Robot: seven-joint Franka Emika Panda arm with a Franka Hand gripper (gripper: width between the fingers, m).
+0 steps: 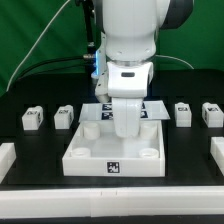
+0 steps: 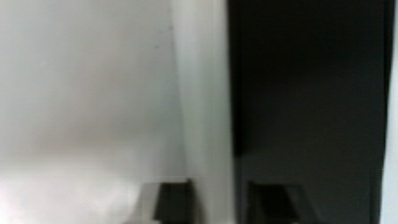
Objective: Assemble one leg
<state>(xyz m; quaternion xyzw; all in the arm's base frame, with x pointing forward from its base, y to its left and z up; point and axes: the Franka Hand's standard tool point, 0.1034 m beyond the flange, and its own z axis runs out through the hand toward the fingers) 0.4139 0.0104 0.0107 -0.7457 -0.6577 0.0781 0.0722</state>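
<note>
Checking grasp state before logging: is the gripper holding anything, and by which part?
Cannot tell. The gripper straddles a white edge, likely a wall of the tray; clamping unclear. The legs lie loose.

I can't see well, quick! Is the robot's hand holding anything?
Gripper: its fingers are partly open, cannot tell whether holding; wrist view is blurry.

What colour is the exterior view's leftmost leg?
The leg is white with a black-and-white tag; best in exterior view.
</note>
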